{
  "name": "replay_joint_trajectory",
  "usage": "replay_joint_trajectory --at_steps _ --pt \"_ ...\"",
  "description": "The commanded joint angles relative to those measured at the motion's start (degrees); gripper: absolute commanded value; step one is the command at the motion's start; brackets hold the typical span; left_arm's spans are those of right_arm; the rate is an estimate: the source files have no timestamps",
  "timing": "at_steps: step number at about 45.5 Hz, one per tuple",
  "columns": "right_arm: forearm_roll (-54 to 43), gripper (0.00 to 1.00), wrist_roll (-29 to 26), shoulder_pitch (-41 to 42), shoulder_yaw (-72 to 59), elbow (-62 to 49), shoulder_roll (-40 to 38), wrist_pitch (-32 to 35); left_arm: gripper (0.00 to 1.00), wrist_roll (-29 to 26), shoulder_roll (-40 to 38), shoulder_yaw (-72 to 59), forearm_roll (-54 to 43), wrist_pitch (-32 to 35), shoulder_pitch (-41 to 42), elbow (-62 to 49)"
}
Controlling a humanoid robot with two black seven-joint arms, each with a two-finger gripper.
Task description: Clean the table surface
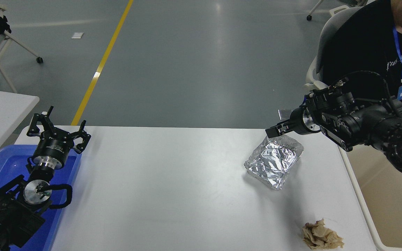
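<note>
The right gripper [272,131], jaws narrow, empty, hovers at the crumpled foil tray's [274,162] far edge; widen first.

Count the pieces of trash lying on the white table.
2: a crumpled foil tray at the far right, just under the right gripper, and a crumpled brown paper wad at the near right edge. None looks hidden.

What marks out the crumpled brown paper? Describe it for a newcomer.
Start at the white table surface and follow its right side toward the beige bin. Nearer than the foil tray lies the crumpled brown paper: dull tan and wadded, not shiny silver.
</note>
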Motion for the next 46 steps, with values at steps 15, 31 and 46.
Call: replay_joint_trajectory --at_steps 15,31,46 --pt "-2.5 0.98 -0.4 2.1 1.2 13.5 -9.5 7.9 1.0 0.0 0.1 0.0 0.0 0.0 0.0 0.0" --pt "13.7 0.99 -2.4 2.0 11.4 20.9 -19.7 10.0 1.0 0.0 0.0 0.0 0.0 0.0 0.0 0.0" --pt "42.7 0.98 -19.2 -2.7 11.4 21.0 -22.7 11.6 1.0 0.0 0.0 0.0 0.0 0.0 0.0 0.0"
